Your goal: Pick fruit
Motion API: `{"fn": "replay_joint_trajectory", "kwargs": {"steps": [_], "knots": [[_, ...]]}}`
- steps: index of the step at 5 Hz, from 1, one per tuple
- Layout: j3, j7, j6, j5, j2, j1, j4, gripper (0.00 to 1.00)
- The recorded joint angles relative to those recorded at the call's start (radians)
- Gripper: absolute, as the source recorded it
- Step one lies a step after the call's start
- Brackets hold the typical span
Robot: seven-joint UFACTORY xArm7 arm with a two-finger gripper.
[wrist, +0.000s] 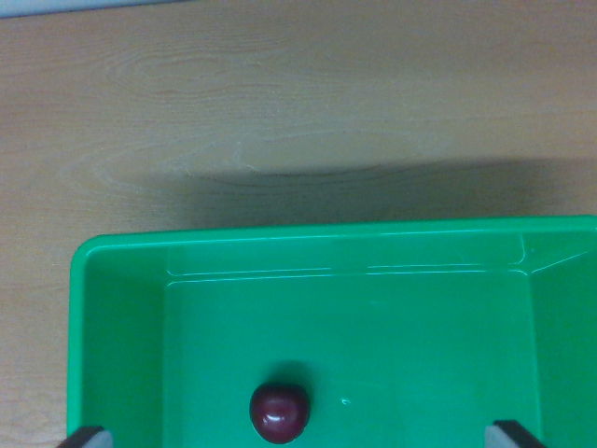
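Observation:
A small dark red fruit [279, 413], round like a cherry or plum, lies on the floor of a green plastic bin [121, 261] near the bottom of the wrist view. My gripper [300, 437] hangs above the bin and is open. Only its two dark fingertips show, one at the lower left corner [86, 437] and one at the lower right [515, 435]. The fruit sits between them, closer to the left one, and nothing is held.
The bin stands on a light wooden table [280, 93] that fills the upper half of the view. A dark shadow runs along the bin's far rim. The bin's right side runs out of frame.

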Motion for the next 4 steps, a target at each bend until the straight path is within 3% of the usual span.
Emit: {"fn": "replay_joint_trajectory", "kwargs": {"steps": [4], "knots": [[0.004, -0.001, -0.036, -0.0033, 0.018, 0.004, -0.031, 0.0]]}}
